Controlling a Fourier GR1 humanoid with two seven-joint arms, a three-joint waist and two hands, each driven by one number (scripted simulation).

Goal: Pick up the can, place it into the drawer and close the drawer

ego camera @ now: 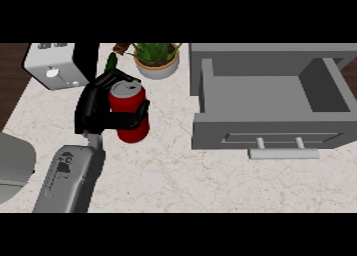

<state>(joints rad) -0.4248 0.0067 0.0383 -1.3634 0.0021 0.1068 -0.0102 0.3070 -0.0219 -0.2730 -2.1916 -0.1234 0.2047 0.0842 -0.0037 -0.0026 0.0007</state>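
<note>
A red can [131,107] with a grey top is held in my left hand [94,102], whose fingers and thumb curl round its middle. The can leans slightly and sits over the marble counter [181,180], left of the drawer. The grey drawer [262,95] is pulled open at the right and nothing lies inside it. Its front panel [273,131] faces me, with a pale bar handle [284,153]. My left forearm [70,175] comes in from the lower left. My right hand does not show.
A white toaster [52,67] stands at the back left and a potted plant [157,62] at the back centre, just behind the can. A large rounded grey shape [7,165] fills the left edge. Dark floor lies beyond the counter's left side.
</note>
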